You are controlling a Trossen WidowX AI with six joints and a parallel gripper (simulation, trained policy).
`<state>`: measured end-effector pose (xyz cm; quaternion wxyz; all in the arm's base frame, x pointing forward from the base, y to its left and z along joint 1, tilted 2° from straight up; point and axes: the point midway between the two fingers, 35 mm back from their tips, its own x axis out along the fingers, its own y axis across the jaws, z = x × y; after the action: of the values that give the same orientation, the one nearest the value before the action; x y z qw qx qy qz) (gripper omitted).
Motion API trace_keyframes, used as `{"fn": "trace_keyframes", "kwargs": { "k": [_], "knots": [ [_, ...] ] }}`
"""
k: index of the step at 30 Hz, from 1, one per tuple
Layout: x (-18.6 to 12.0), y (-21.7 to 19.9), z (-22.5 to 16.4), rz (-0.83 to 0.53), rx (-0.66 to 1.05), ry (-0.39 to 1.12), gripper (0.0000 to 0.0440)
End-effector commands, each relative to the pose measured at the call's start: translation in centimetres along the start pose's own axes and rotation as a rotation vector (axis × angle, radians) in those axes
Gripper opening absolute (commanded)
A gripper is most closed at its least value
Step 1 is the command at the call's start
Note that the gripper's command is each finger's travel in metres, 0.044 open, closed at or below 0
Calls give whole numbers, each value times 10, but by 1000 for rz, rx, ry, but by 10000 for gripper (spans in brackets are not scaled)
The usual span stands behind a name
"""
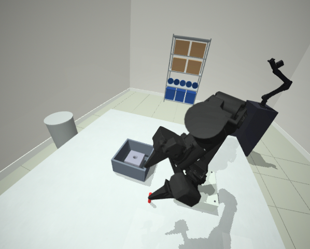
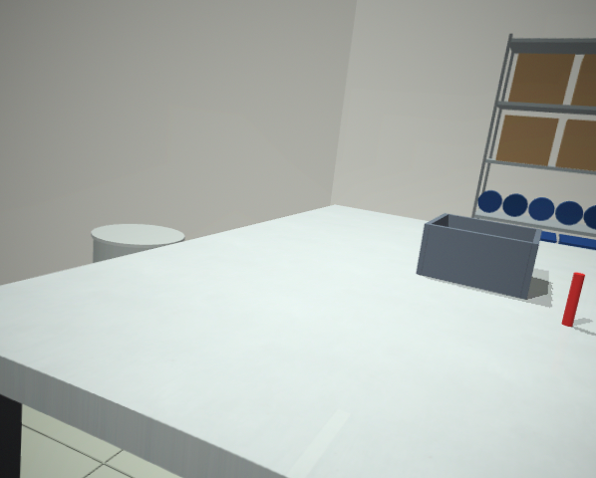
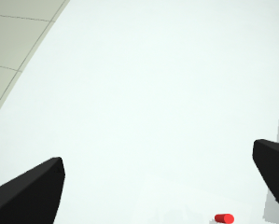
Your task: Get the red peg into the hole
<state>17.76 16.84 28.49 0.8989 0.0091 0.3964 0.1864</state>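
The red peg (image 1: 149, 201) (image 2: 573, 300) (image 3: 224, 218) stands upright on the table, outside the box. My gripper (image 1: 147, 182) (image 3: 160, 158) is wide open and empty, pointing down over the table. In the top view one fingertip overlaps the peg and the other overlaps the box's near right wall. In the wrist view the peg is low and right of centre, between the lines of the fingers and below the tips. The open grey box (image 1: 128, 170) (image 2: 475, 259) holds the pale plate (image 1: 137, 162) with its round hole empty. Only a dark tip of the gripper is seen at the right edge of the exterior view.
The arm's white base slab (image 1: 210, 207) is on the right of the table in the top view. A grey cylinder (image 1: 60, 128) (image 2: 138, 235) stands beyond the table's left edge. A shelf rack, and a dark pedestal (image 1: 256, 125) with a second arm, are in the background.
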Motion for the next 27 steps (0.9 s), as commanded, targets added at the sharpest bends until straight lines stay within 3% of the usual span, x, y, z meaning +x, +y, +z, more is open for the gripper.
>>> {"fn": "trace_keyframes", "kwargs": {
  "k": [1,27],
  "knots": [
    [15,-13,-14,-57,100,83,440],
    [81,-82,-120,-538,692,562,440]
  ]
}}
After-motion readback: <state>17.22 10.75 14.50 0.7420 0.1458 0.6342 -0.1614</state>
